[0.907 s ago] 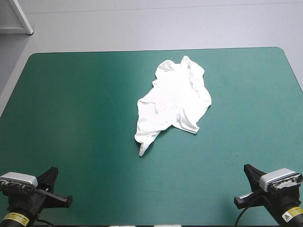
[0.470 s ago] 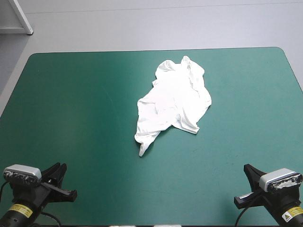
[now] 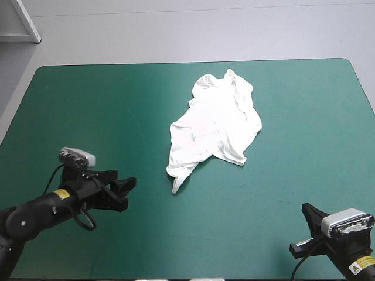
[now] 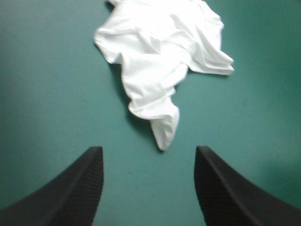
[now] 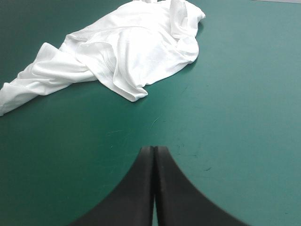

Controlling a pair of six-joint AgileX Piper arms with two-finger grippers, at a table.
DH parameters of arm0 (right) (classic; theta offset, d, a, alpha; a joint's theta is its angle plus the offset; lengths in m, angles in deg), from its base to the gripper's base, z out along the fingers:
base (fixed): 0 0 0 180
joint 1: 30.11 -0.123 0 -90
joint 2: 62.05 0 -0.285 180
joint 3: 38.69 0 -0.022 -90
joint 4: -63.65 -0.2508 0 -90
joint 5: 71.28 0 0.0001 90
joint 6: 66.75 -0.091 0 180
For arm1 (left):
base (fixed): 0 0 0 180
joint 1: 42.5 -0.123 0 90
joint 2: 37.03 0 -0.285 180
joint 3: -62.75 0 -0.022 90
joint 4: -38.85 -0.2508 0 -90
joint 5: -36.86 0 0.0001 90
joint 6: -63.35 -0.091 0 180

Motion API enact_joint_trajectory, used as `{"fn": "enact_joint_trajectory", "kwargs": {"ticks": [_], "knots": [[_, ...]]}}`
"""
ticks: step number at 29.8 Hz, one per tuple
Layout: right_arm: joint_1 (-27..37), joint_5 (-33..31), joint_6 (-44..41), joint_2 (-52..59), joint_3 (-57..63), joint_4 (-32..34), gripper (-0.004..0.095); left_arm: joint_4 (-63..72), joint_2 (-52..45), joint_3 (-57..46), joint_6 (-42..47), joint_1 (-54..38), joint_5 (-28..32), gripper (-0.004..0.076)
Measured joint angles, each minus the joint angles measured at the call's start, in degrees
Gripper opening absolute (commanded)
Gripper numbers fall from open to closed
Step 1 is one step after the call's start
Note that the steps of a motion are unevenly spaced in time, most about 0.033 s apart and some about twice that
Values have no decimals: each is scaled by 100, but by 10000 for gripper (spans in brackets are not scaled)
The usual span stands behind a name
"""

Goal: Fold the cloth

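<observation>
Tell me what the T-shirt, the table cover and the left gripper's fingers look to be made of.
The T-shirt: thin, soft, matte white fabric, probably cotton knit; it lies in limp folds and creases.
The table cover: smooth teal-green sheet with slight sheen and faint scratches; perhaps vinyl or rubber mat.
The fingers of the left gripper: matte black with fine grained texture; likely rubber or moulded plastic.
</observation>
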Motion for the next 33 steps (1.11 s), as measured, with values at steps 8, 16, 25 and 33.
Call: {"fn": "enact_joint_trajectory", "kwargs": {"ticks": [8,16,25,33], "knots": [[0,10,0,0,0,0,-18,1077,1812,102,-1490,0,-109,430],[0,20,0,0,0,0,-18,1544,2932,108,-2283,756,518,433],[0,34,0,0,0,0,-17,1663,3598,155,-2448,1872,1814,442],[0,42,0,0,0,0,-18,1716,4228,448,-2465,2169,2384,441]]}}
